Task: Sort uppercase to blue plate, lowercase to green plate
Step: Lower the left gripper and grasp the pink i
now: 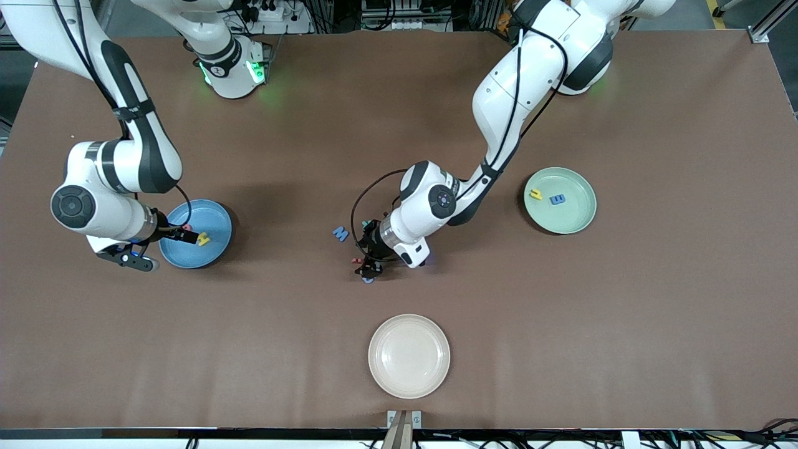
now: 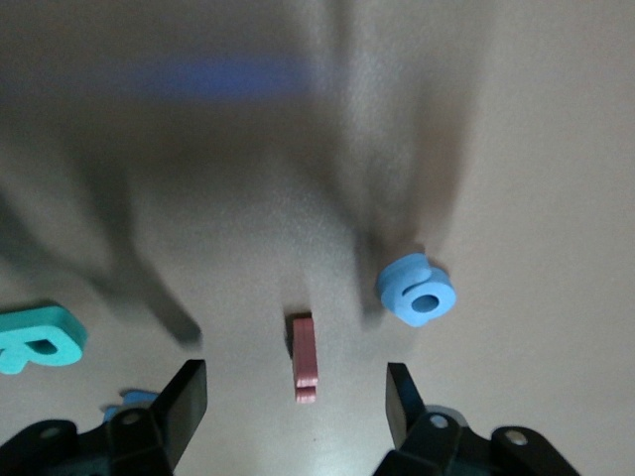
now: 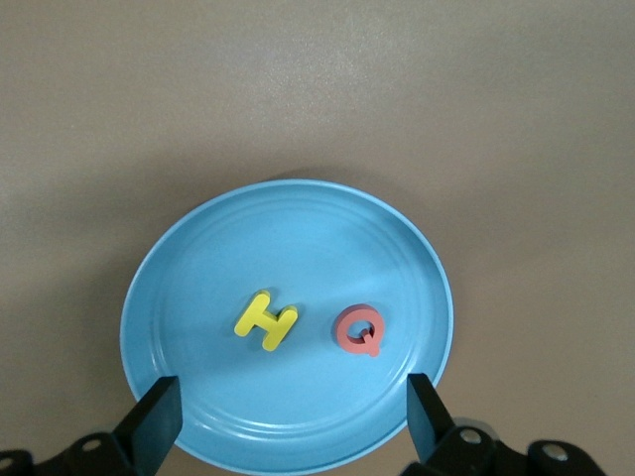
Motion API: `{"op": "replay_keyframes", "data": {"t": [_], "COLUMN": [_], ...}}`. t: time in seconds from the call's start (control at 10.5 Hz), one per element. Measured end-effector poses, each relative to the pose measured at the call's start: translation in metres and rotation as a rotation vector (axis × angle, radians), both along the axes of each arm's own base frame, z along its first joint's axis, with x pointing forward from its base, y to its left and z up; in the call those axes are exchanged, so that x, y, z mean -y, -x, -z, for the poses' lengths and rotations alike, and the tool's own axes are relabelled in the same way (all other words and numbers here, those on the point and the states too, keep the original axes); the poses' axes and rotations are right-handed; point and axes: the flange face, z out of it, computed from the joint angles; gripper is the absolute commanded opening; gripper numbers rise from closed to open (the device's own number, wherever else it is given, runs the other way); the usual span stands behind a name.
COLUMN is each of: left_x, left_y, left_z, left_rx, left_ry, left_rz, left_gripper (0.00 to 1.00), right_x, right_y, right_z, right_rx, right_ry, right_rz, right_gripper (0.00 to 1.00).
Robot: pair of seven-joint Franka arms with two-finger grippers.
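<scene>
My right gripper [image 3: 288, 421] hangs open over the blue plate [image 3: 179, 288] holding yellow H [image 3: 266, 320] and red Q [image 3: 358, 330]; my left gripper [image 2: 296, 402] is open, straddling the small red letter [image 2: 304, 357], rounded blue letter [image 2: 416, 290] beside it.

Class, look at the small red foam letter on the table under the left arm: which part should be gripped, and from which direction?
Grip the small red foam letter across its thin sides, coming straight down. It lies flat, narrow between the left tool's open fingers.
</scene>
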Motion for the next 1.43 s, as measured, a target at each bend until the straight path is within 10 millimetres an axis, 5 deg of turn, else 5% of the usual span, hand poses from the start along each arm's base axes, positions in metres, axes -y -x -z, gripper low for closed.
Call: {"op": "replay_keyframes", "data": {"t": [0.19,0.67,0.96,1.43], "left_x": [0.0007,-0.0018,-0.0013,-0.0005], "left_y": [-0.0001,-0.0009,-0.0005,-0.0003], "left_z": [-0.0006,0.0070,0.0075,0.0066], "left_rx": [0.003,0.015,0.017,0.018], "left_ry": [0.002,0.000,0.000,0.002], "left_rz": [0.001,-0.006,-0.005,-0.003], "left_gripper": [0.61,0.40,0.01,0.00], "right_x": [-0.0003,-0.0015,-0.0017,-0.0047], "right_y": [-0.0002,-0.0031,-0.0045,-0.0062], "right_z": [-0.0001,-0.0036,-0.0051,-0.0071], "right_rx": [0.001,0.009,0.013,0.018], "right_ry": [0.000,0.000,0.000,-0.001], "right_rz": [0.000,-0.003,-0.003,-0.008], "right_gripper": [1.00,1.00,1.00,1.00]}}
